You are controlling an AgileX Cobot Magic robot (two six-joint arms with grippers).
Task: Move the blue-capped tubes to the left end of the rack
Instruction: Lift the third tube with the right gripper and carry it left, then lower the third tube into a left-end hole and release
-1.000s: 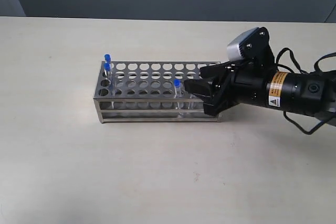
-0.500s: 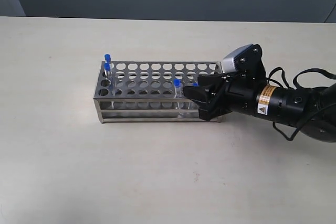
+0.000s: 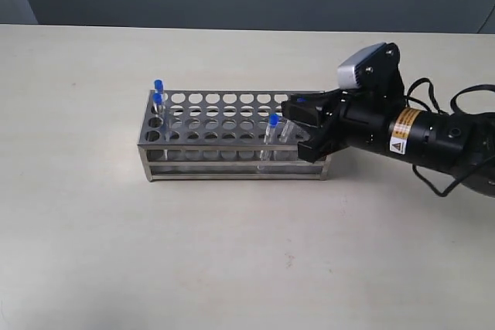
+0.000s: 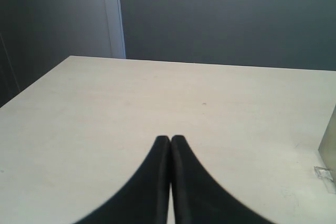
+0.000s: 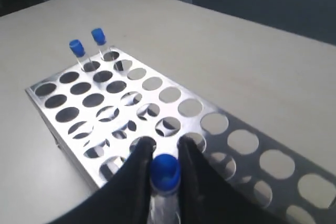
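Two blue-capped tubes [image 3: 158,86] stand in the rack [image 3: 232,138] at its left end, so that half looks done. A third tube [image 5: 165,170], toward the right end, sits pinched at its cap in the right gripper [image 5: 164,149], not yet carried over. A fourth I cannot make out. The left gripper [image 4: 170,141] hangs closed and empty over the surface [image 4: 105,108].

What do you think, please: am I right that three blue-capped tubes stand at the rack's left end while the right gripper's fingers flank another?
Not quite: two blue-capped tubes, not three, stand at the rack's left end, as the exterior view shows. The right gripper's fingers do flank another tube.
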